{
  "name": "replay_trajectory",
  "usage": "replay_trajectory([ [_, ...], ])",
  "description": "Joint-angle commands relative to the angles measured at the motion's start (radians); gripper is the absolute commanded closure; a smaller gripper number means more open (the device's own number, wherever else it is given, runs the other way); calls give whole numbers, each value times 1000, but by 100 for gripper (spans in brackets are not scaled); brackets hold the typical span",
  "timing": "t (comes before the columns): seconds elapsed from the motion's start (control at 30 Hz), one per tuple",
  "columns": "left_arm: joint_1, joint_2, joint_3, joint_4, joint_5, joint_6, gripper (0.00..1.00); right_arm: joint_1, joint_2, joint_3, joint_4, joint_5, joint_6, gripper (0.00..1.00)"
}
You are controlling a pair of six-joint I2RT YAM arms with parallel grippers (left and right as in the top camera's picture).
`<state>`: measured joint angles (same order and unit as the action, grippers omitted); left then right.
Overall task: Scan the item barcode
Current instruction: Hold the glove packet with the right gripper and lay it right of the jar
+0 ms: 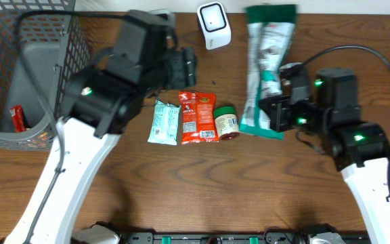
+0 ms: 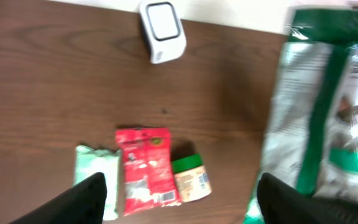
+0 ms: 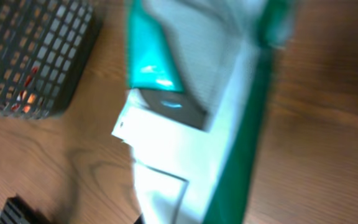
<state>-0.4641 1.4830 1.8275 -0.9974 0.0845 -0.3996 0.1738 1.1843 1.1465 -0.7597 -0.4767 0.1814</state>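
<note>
While the right gripper (image 1: 277, 110) is squeezed tight on the lower end of the long green bag (image 1: 268, 64), right of the middle of the overhead picture, the left gripper (image 2: 182, 183) has its two fingers spread wide with nothing between them. The bag reaches up to the top edge, just right of the little white scanner (image 1: 213, 26). A pale green packet (image 1: 164, 123), a red packet (image 1: 198, 117) and a small jar (image 1: 226, 123) lie in a row in the middle of the brown table (image 1: 202, 183). A grey basket (image 1: 19, 61) sits at the upper left.
</note>
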Motion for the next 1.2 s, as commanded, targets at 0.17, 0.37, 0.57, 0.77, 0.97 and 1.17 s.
replay_trajectory([
  [0.17, 71, -62, 11, -171, -25, 102, 17, -220, 89, 18, -91, -312, -271, 99],
  [0.37, 71, -47, 11, -301, 6, 167, 13, -258, 250, 18, -174, -322, -405, 99],
  [0.57, 71, -47, 11, -341, 12, 182, 13, -267, 417, 17, -197, -322, -477, 99],
  [0.77, 71, -45, 9, -338, 11, 182, 13, -266, 575, 17, -198, -320, -520, 99],
  [0.97, 71, -45, 9, -334, 11, 182, 13, -266, 666, 16, -199, -315, -519, 99],
  [1.17, 71, -45, 9, -334, 11, 182, 13, -266, 716, 3, -198, -314, -485, 92],
])
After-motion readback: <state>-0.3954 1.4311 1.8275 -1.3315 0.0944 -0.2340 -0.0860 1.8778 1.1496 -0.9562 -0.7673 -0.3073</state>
